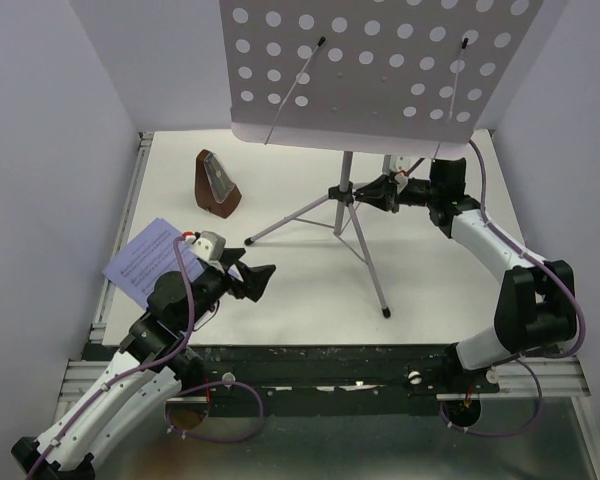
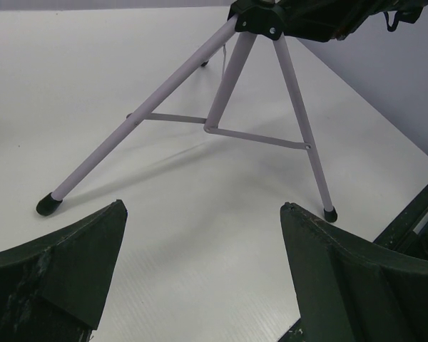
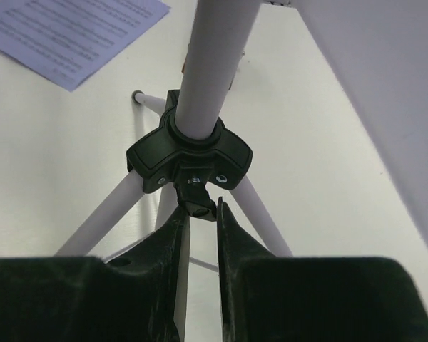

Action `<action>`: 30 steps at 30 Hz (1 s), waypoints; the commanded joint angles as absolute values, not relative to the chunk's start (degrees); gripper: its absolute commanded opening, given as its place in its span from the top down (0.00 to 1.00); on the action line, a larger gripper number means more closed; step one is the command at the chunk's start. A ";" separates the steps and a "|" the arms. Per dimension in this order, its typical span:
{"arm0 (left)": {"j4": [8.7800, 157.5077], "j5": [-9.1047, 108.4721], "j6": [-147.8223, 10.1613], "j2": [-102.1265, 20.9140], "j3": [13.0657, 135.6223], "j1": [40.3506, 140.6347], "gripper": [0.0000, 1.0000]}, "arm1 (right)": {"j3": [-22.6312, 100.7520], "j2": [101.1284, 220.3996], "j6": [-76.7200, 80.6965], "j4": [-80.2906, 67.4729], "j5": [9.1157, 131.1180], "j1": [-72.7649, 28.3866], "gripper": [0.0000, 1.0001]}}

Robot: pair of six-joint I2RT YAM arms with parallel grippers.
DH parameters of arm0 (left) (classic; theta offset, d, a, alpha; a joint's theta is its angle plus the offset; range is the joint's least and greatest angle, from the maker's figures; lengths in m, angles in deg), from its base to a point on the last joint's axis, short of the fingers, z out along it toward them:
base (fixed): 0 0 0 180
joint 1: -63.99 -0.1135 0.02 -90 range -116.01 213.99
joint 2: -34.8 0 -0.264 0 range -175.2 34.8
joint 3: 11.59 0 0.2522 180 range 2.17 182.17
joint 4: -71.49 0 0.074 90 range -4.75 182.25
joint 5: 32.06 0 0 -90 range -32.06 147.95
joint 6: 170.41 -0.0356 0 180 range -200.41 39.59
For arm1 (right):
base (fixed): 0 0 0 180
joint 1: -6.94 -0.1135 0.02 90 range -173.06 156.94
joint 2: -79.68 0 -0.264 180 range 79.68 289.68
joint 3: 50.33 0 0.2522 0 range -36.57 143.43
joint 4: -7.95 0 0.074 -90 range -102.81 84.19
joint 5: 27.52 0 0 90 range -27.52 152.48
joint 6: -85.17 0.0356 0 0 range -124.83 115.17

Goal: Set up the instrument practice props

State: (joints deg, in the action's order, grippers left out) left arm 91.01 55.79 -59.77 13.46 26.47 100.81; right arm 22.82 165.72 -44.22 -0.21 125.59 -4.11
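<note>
Stand placement looks like the step in hand: it is upright at the middle rear of the worktop, legs spread with feet down, and the perforated panel is up top. The right pincer is clenched narrowly on the small black knob that juts from the hub where the legs meet the post, with a fingertip on each side. The right arm reaches in from the right with its elbow bent and its forearm running low toward the post. The left pincer is released, jaws wide and holding nothing. It hovers well above the worktop and faces the legs from the near side, apart from them. The sheet lies flat at the left edge, partly under the left arm, and the metronome is upright behind it. Next, probably, the knob wants turning or the stand wants a small nudge. Either should be gentle, since a sideways pull at the hub could tip so top-heavy a thing. After that the sheet needs lifting onto the panel.
</note>
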 commanded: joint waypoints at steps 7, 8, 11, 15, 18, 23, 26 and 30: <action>92.98 55.48 -59.76 15.99 26.26 100.56 0.01 | 27.49 173.28 -11.00 7.11 130.59 -3.87 0.90; 93.07 55.57 -59.76 16.17 26.26 100.56 0.01 | 27.76 173.98 -8.54 7.54 130.77 -3.79 0.91; 93.16 55.57 -59.76 16.43 26.17 100.55 0.01 | 28.37 175.65 0.59 9.04 131.38 -3.52 1.00; 92.98 55.48 -59.76 16.34 26.08 100.55 0.01 | 28.56 177.07 6.94 9.30 132.61 -3.52 0.99; 92.72 55.40 -59.76 16.17 26.08 100.47 0.01 | 26.27 175.14 6.52 11.41 131.39 -3.52 0.82; 92.19 54.96 -59.58 15.73 25.99 100.47 0.01 | 26.88 173.81 2.12 8.25 131.20 -3.52 0.58; 92.19 54.87 -59.58 15.64 26.17 100.56 0.01 | 27.85 174.08 2.73 8.77 131.38 -3.52 0.53; 92.72 54.87 -59.40 15.99 26.08 100.47 0.01 | 28.64 174.34 4.49 10.53 131.21 -3.35 0.50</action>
